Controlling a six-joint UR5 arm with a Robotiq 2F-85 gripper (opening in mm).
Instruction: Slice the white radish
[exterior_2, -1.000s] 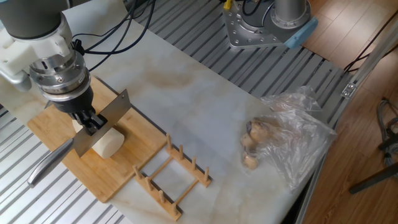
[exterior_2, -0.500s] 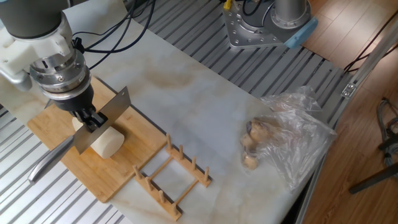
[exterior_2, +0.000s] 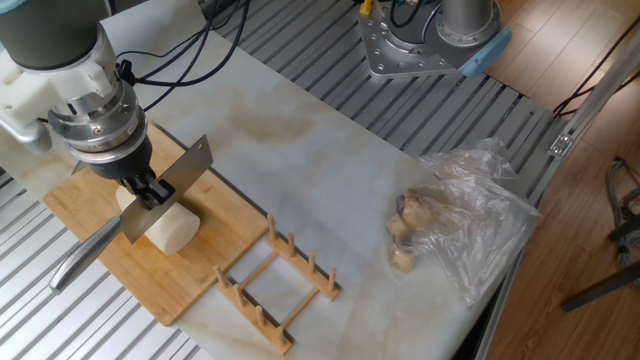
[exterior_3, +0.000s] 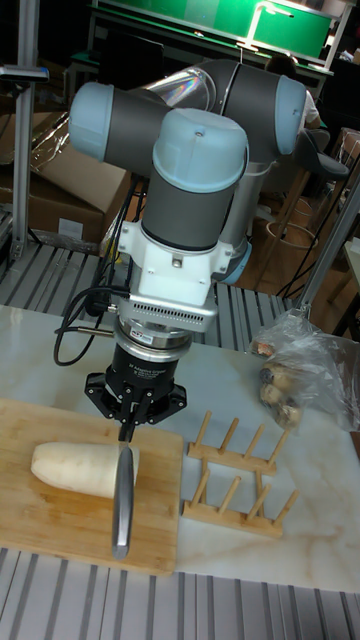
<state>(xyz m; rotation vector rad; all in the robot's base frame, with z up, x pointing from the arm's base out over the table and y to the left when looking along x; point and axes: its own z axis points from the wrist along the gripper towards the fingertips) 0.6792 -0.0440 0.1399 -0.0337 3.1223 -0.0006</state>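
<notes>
White radish lies whole on the cutting board, long axis crosswise to the knife blade. Gripper directly above its near end, clamped on the knife, edge poised at the radish's top.

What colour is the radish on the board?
Creamy white radish; shows best in the tall fixed view.

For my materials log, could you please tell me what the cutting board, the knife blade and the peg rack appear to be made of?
Cutting board: pale bamboo or wood, visible grain.
Knife blade: bare metal, dull grey sheen.
Peg rack: light unpainted wood, dowel pegs.
</notes>
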